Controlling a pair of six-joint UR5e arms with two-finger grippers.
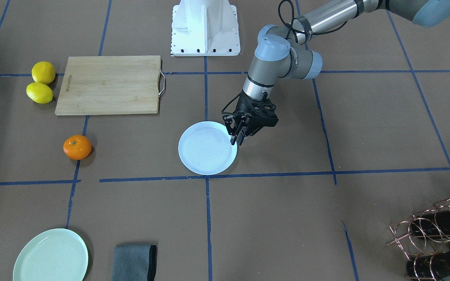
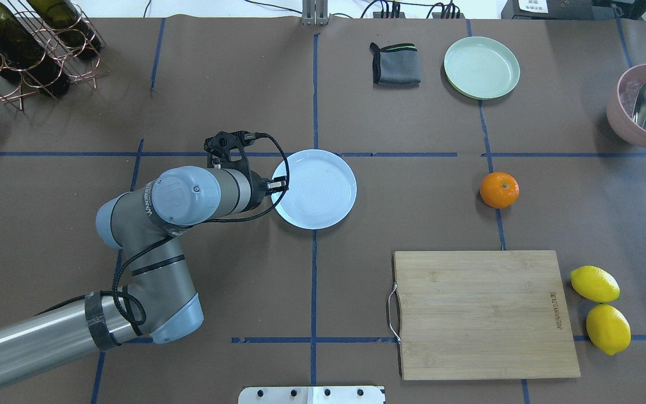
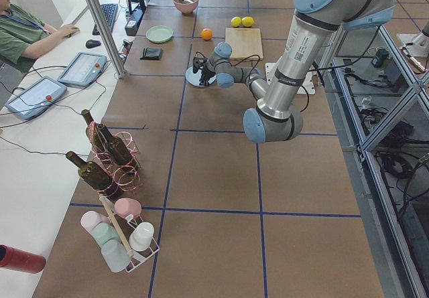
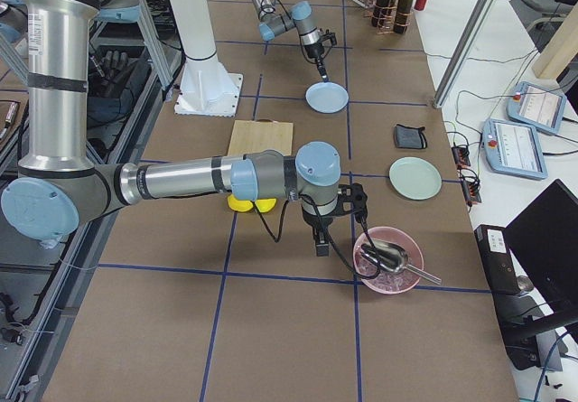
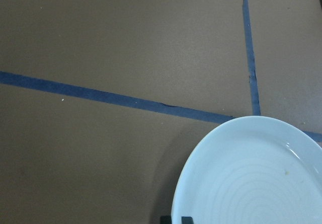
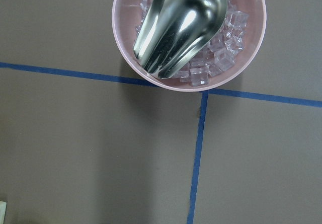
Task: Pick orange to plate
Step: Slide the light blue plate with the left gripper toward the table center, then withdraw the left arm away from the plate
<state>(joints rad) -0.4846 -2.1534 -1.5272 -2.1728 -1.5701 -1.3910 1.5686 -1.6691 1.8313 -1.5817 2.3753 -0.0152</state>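
The orange [image 1: 77, 147] [image 2: 499, 190] sits alone on the brown table, well away from both grippers. At mid-table lies the white, faintly blue plate [image 1: 207, 148] [image 2: 314, 188] with nothing on it. My left gripper [image 1: 236, 140] points down at the plate's rim on the side away from the orange. Its fingers stand close together with the rim between them, and the left wrist view shows the tips [image 5: 176, 219] at the plate [image 5: 251, 183] edge. My right gripper [image 4: 322, 244] hangs beside the pink bowl, and I cannot tell its state.
Two yellow lemons [image 2: 594, 284] lie beside a wooden cutting board [image 2: 483, 314]. A mint-green plate [image 2: 481, 67] and a folded grey cloth [image 2: 395, 63] are on the far side. A pink bowl [image 6: 188, 32] holds ice and a metal scoop. A wire wine rack [image 2: 20, 45] occupies one corner.
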